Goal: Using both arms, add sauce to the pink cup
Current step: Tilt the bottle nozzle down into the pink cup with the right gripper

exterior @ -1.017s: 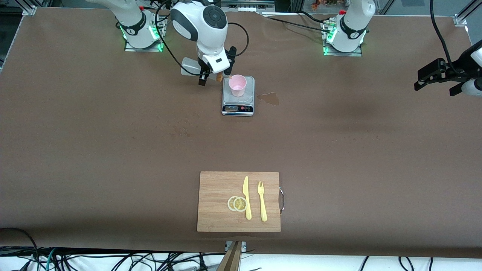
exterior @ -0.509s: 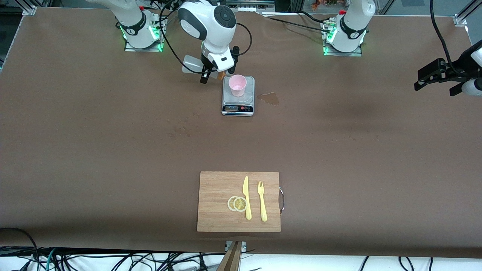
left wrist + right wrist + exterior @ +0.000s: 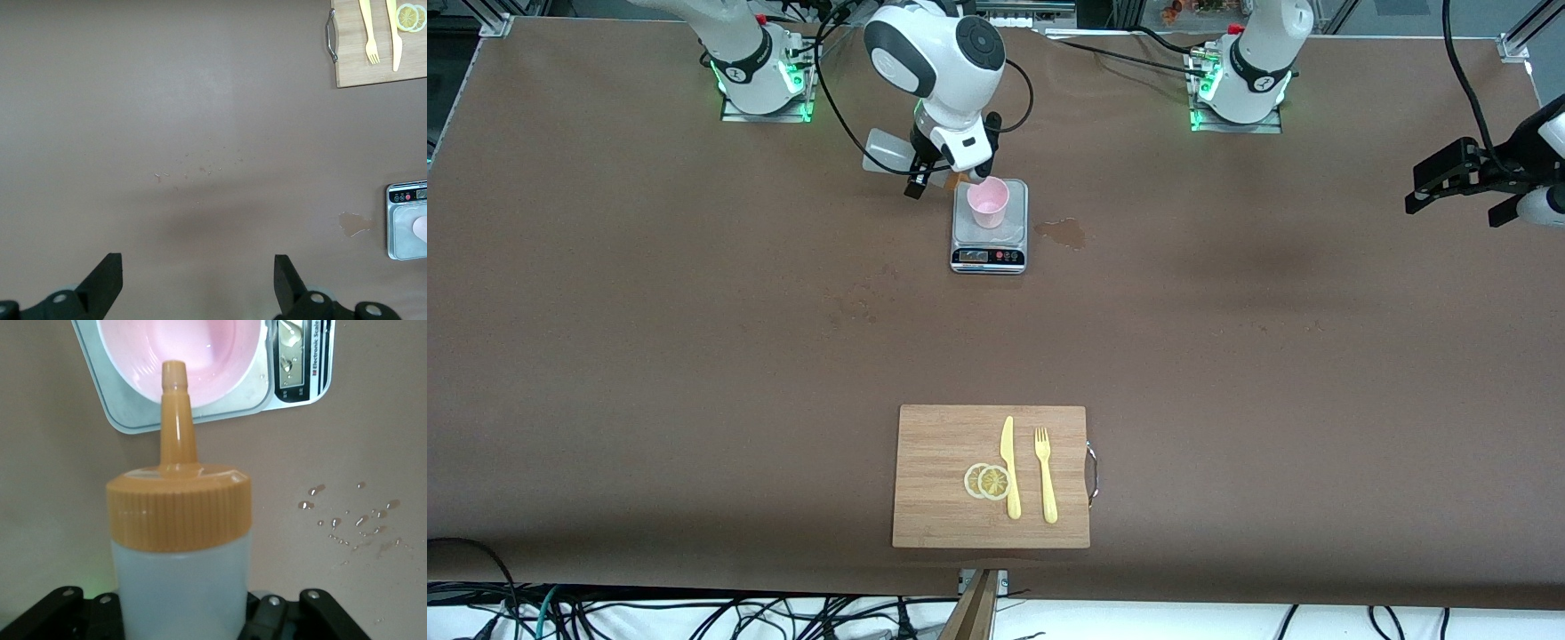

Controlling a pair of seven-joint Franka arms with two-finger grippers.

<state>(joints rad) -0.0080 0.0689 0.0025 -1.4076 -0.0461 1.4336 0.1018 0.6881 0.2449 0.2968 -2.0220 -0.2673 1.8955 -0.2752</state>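
Since a second ago, our right arm has kept the sauce (image 3: 889, 151) close to the pink cup (image 3: 988, 201), and the bottle is now tipped with its orange nozzle (image 3: 175, 400) reaching over the cup's rim. Our right gripper (image 3: 935, 174) is clamped on the bottle's body and hangs over the table beside the grey scale (image 3: 989, 242), which carries the cup in the middle of the table near our bases. Our left gripper (image 3: 1463, 185) waits with its fingers spread wide, up over the left arm's end of the table and well apart from everything.

We judge the pour is about to start, and the risks lie there. The nozzle tip sits just over the rim, not over the cup's centre, so a squeeze could send sauce down the outside wall onto the scale. A wet patch (image 3: 1063, 233) already lies beside the scale. The cup is light and unheld; if the nozzle nudges it, it could tip or slide off.
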